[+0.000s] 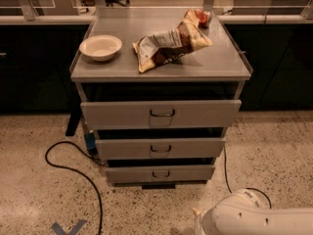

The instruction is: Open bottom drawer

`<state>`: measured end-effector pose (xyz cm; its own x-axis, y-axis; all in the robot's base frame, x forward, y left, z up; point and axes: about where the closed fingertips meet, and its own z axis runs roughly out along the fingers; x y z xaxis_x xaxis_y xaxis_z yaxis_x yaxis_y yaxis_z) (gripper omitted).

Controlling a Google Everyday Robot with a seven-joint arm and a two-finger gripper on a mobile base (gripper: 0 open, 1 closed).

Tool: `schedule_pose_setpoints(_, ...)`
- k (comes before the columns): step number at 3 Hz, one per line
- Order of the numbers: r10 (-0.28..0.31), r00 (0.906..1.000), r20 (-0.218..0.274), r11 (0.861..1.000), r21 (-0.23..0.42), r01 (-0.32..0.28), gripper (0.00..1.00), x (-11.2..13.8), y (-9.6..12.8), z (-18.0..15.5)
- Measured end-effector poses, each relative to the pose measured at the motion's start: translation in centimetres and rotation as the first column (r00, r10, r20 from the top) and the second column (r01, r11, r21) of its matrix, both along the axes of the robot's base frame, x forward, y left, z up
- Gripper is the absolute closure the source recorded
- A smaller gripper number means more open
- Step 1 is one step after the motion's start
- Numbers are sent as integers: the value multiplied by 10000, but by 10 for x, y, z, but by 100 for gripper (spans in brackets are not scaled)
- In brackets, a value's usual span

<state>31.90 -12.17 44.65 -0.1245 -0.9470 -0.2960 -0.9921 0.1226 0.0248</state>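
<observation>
Cabinet [220,58] of grey metal stands mid-frame on a speckled floor, with 3 drawer fronts stacked below its top. Lowest and narrowest is the bottom drawer [188,175], its small dark handle [160,174] centred and a dark gap above it. On top sit 1 white bowl [100,47] and a crumpled snack bag [168,45]. The white robot arm [254,218] fills the lower right corner, well apart from the drawer. The gripper [196,213] shows perhaps only as a pale tip at the arm's left edge; released or clenched, I cannot tell.

one high camera faces the cabinet [161,73], jaws at bottom edge.
</observation>
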Motion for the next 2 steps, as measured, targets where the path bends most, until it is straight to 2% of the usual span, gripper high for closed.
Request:
schedule_pose_setpoints(1,49,9995,297,9997,-237,-42,0,-4,0,-2)
schedule_pose_setpoints(2,-408,9972,627,9990,-181,420,0,1,-9,-25)
